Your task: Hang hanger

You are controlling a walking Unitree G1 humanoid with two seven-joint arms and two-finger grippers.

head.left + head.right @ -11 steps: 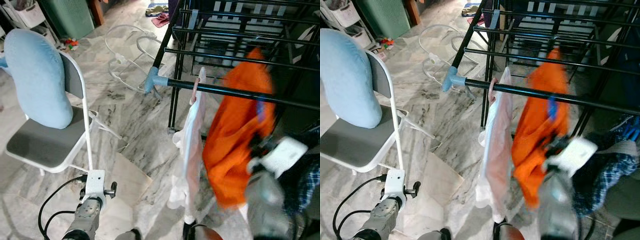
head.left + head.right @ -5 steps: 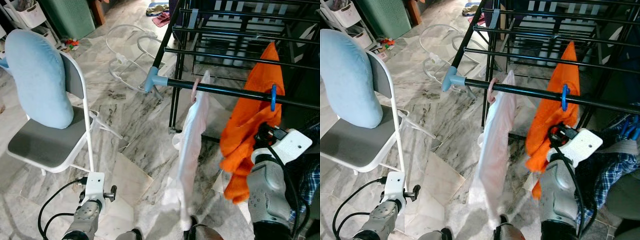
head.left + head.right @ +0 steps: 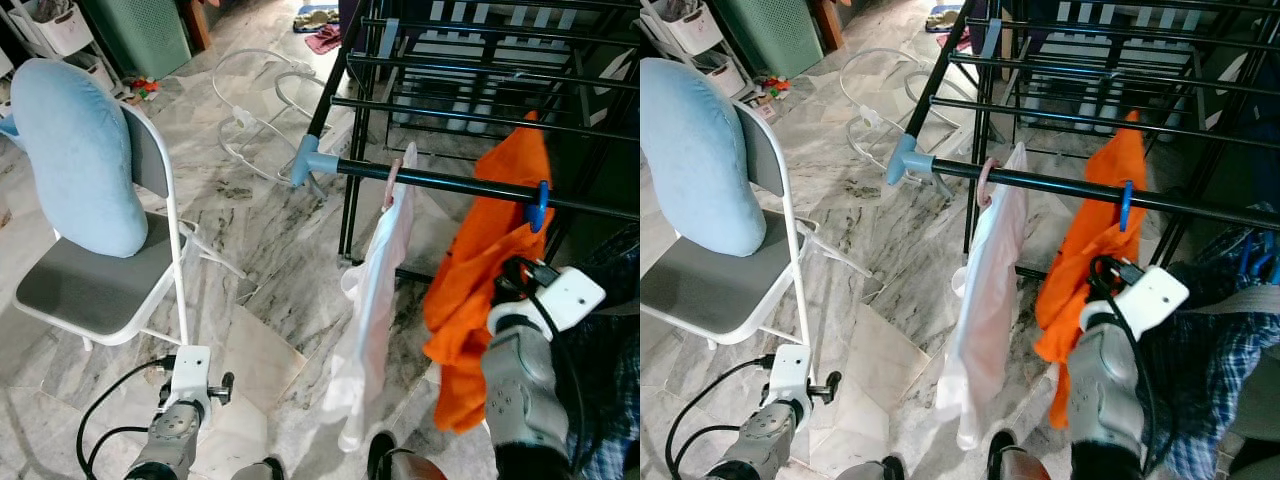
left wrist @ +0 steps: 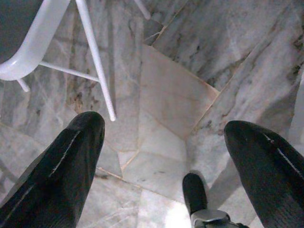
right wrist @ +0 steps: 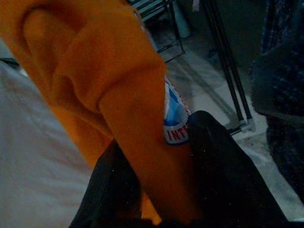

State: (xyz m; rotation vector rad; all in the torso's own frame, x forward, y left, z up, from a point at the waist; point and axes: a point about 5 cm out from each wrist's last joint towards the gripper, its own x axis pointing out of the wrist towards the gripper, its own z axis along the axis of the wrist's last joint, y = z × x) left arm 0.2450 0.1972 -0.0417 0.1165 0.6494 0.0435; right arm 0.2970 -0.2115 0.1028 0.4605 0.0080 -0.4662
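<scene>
An orange garment (image 3: 478, 290) hangs from a blue hanger whose hook (image 3: 540, 205) sits over the black rail (image 3: 450, 182) of the drying rack. My right arm (image 3: 520, 385) is raised just below and to the right of the garment. In the right wrist view my right gripper (image 5: 159, 166) is shut on a fold of the orange fabric (image 5: 118, 95), near its printed label. My left gripper (image 4: 161, 156) hangs low over the marble floor, open and holding nothing.
A white garment (image 3: 375, 290) on a pink hanger hangs on the same rail, left of the orange one. A white folding chair (image 3: 100, 290) with a blue cushion (image 3: 75, 150) stands at the left. Plaid clothing (image 3: 1210, 350) lies at the right. A white looped tube lies on the floor.
The orange garment came up to the rail and its blue hook went over it. It now hangs lower and further left, and my right arm has dropped a little. The white garment swayed.
</scene>
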